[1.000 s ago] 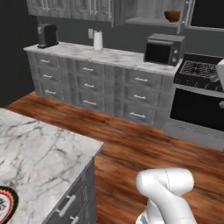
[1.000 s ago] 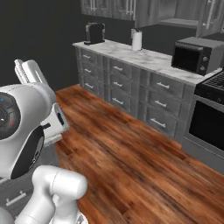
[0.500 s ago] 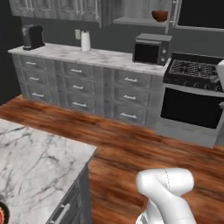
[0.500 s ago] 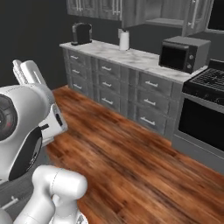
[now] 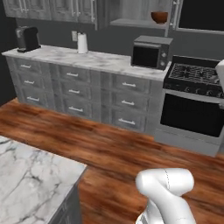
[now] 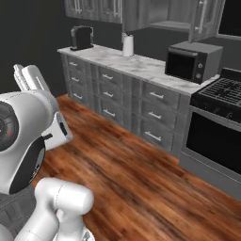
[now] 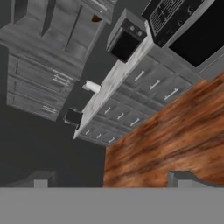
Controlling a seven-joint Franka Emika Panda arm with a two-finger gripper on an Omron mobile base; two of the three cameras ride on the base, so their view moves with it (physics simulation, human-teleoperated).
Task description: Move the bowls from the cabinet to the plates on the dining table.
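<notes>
Gripper (image 7: 113,179) jaws spread wide, holding nothing — pointed toward the marble counter (image 5: 96,61); dark brown bowl (image 5: 159,17) sits on the open cabinet shelf (image 5: 135,22).

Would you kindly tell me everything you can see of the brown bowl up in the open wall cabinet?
The brown bowl is small, round and smooth, with a dark reddish-brown finish; its material cannot be told. It sits upright on the grey inner shelf of the cabinet, behind the open door, above and a little right of the black microwave. Only the shelf touches it. In the hand view it shows as a tiny brown spot.
</notes>
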